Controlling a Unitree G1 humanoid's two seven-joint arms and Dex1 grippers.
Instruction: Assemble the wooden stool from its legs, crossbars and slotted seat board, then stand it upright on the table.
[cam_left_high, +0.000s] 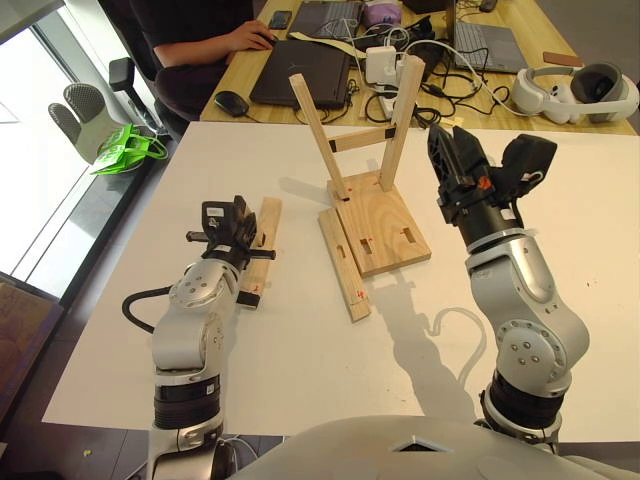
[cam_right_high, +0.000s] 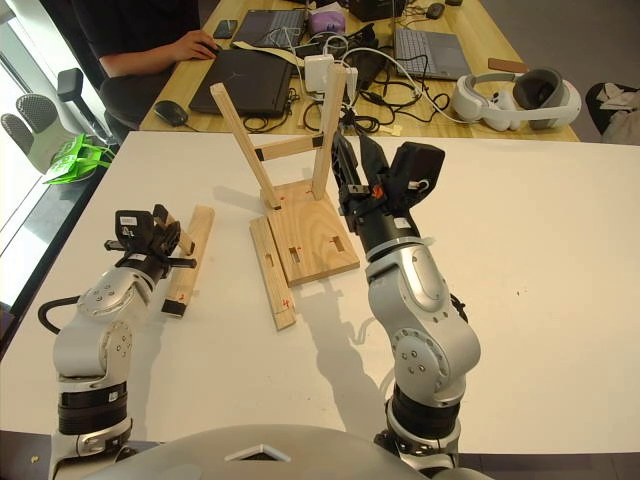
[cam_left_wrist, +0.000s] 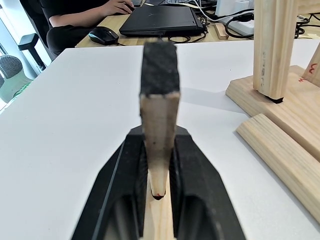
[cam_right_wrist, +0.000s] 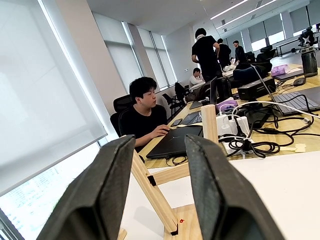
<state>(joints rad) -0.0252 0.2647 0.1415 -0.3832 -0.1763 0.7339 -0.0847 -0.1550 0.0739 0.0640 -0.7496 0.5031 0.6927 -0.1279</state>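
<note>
The left gripper (cam_left_high: 245, 240) sits low over the near left part of the white table (cam_left_high: 130, 300). Its two fingers (cam_left_wrist: 192, 190) are closed on a short crossbar set in a loose wooden leg (cam_left_high: 262, 250) that lies on the table. The crossbar stands upright between them, touching the inner face of each, and its black-capped end points up above the fingers.

Farther in, near the middle, a second loose leg (cam_left_high: 345, 265) lies flat, just beside the near left edge of the slotted seat board (cam_left_high: 390, 235). The board lies flat on the table with open slots on its near half.

To the right of the board, the right gripper (cam_left_high: 488, 155) hangs raised above the table with its fingers (cam_right_wrist: 100, 200) partly open and nothing between them; it is close to the board but not touching it.

On the board's far half two legs (cam_left_high: 400, 115) stand upright in their slots, leaning slightly apart and joined by a crossbar (cam_left_high: 358, 138).

Beyond the table stands a desk (cam_left_high: 240, 75) with a laptop (cam_left_high: 305, 75).
</note>
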